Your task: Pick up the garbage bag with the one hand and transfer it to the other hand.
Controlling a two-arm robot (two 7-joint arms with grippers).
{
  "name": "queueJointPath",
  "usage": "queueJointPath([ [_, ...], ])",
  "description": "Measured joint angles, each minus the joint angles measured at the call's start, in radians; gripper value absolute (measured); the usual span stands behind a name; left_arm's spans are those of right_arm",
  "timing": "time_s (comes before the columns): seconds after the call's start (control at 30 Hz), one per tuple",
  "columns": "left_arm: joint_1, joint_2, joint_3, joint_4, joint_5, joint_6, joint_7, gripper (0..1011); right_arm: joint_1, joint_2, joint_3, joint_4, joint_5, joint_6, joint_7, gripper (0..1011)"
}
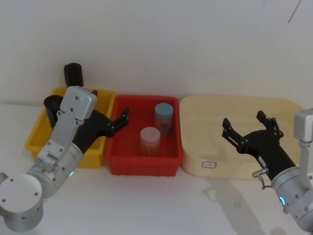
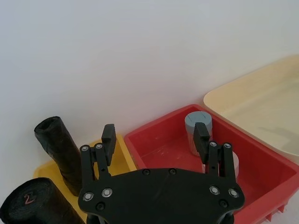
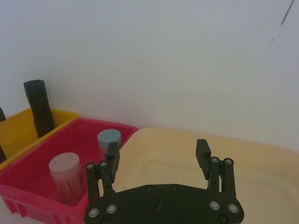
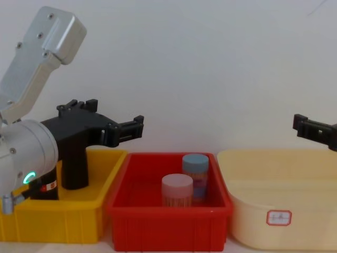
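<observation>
The garbage bag (image 4: 46,188), a black roll with a red-and-white label low on its side, stands in the yellow bin (image 1: 98,159), partly hidden behind my left arm. It also appears as the garbage bag (image 1: 51,104) and, from above, as the garbage bag (image 2: 32,205) with a red mark on its top. My green-ringed left gripper (image 1: 110,104) (image 2: 155,133) hovers open above the wall between the yellow and red bins, to the right of the roll, with nothing held. My blue-ringed right gripper (image 1: 243,120) (image 3: 157,149) hangs open over the cream tray (image 1: 274,105).
A taller plain black roll (image 1: 73,74) (image 2: 58,149) stands at the back of the yellow bin. The red bin (image 1: 142,164) holds a blue-capped jar (image 1: 164,117) and a pink-capped jar (image 1: 150,141). A white wall rises close behind all the bins.
</observation>
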Motion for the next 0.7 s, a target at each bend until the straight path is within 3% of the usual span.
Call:
queueJointPath([
  [0.7, 0.000, 0.000, 0.000, 0.000, 0.000, 0.000, 0.000, 1001, 0.000, 0.000, 0.000, 0.000, 0.000, 0.000, 0.000, 1000],
])
